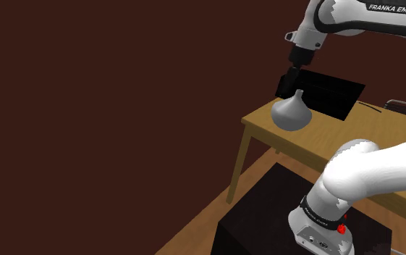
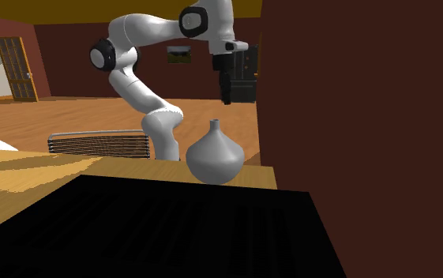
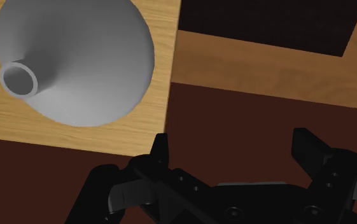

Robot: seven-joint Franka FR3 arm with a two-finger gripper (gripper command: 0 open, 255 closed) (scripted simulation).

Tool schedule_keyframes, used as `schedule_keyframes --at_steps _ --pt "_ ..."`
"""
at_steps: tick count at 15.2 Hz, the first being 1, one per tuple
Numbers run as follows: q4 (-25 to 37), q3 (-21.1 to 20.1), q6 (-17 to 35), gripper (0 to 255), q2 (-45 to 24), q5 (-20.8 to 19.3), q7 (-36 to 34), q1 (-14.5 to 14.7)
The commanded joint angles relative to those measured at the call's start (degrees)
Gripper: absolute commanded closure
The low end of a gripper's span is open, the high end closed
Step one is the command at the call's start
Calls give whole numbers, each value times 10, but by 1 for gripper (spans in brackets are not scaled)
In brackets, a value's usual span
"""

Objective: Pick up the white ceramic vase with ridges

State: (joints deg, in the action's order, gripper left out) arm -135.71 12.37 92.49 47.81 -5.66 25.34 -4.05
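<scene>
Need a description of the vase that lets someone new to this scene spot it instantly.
Find the wooden table standing against the dark brown wall. Near its corner toward the shoulder view's left, beside a flat black panel, stands the vase. Unlike the flat panel, it is rounded: pale grey, onion-shaped, with a wide belly tapering to a narrow open neck.

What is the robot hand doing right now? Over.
Gripper open, above the vase and a bit to one side, not touching. Vase upright near the table edge. Nothing between gripper and vase.
</scene>
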Motion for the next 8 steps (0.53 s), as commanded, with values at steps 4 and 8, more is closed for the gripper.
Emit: schedule_keyframes --at_steps 4,8 --pt "20 66 8 0 -16 -47 76 -16" --pt "44 120 23 0 -43 -77 136 -22"
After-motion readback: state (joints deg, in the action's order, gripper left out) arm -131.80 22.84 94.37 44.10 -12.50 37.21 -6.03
